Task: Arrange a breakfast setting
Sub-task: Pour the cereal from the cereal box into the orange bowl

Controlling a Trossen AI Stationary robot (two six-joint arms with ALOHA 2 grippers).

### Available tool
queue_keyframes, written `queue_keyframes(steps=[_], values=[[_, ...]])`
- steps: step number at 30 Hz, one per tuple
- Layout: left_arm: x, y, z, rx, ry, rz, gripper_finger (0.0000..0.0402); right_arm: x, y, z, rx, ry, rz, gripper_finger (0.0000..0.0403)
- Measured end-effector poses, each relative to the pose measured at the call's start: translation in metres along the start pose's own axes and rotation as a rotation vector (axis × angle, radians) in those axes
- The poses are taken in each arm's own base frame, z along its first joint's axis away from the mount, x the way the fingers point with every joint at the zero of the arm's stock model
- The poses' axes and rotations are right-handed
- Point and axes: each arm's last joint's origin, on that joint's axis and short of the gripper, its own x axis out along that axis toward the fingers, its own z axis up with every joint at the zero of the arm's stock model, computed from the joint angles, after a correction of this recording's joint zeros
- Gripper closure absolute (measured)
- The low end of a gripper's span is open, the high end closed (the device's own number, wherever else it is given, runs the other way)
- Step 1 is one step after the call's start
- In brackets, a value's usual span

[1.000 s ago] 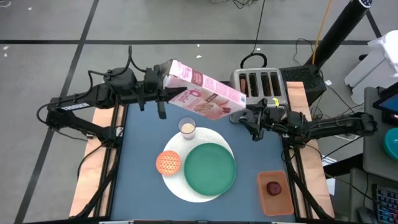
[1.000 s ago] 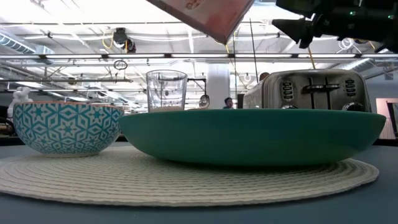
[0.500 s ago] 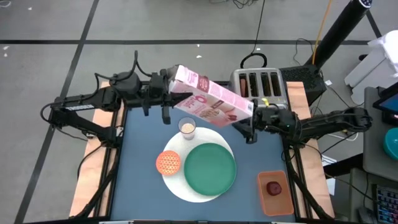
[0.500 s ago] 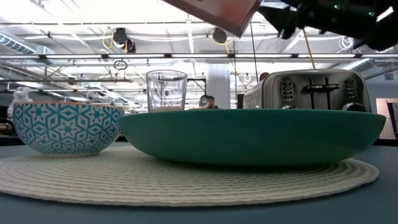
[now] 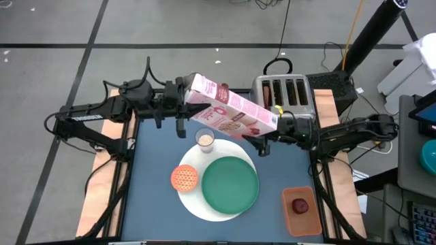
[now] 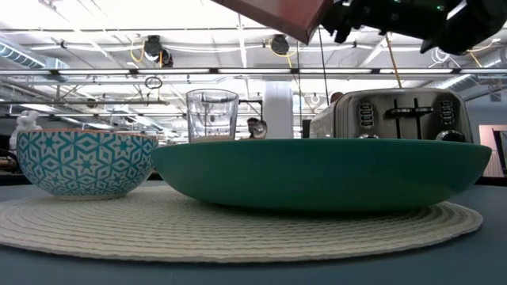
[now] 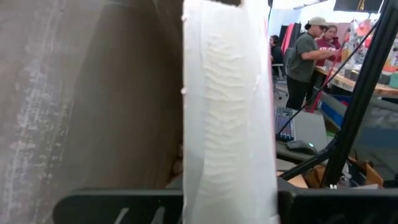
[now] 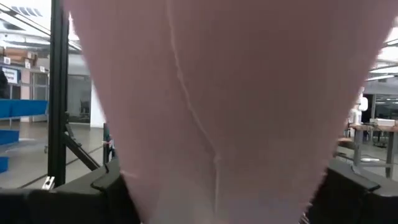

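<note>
Pink cereal box (image 5: pixel 228 111) aloft, tilted; left pincer (image 5: pixel 178 102) pinching top end, right pincer (image 5: pixel 267 133) pinching lower end, glass of milk (image 5: pixel 204 139) in front.

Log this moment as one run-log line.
stage: cereal box aloft over table | left gripper: shut on box end | right gripper: at other end | bowl, plate, glass on mat

The pink cereal box (image 5: pixel 231 113) hangs tilted above the table's far side, spanning the gap between both arms — it is behind the glass of milk (image 5: pixel 205 139). The silver toaster (image 5: pixel 286 92) blocks the far right corner. Bare blue tabletop (image 5: pixel 153 180) lies open left of the white mat (image 5: pixel 204 204) — also between mat and orange tray (image 5: pixel 300 211).
</note>
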Motion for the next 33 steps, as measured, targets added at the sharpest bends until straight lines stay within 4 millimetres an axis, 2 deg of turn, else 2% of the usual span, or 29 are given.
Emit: queue_keyframes(steps=[7, 20, 33], values=[[0.0, 0.0, 0.0, -0.002, 0.001, -0.002, 0.0398, 0.008, 0.0, -0.003, -0.014, 0.012, 0.001, 0.0083], [-0.001, 0.0, 0.0, 0.0, 0.002, -0.001, 0.0398, 0.013, 0.0, -0.002, -0.049, 0.006, 0.0, 0.0176], [-0.001, 0.0, 0.0, -0.058, 0.002, -0.003, 0.0368, 0.013, 0.0, -0.001, -0.049, -0.001, 0.001, 0.0183]])
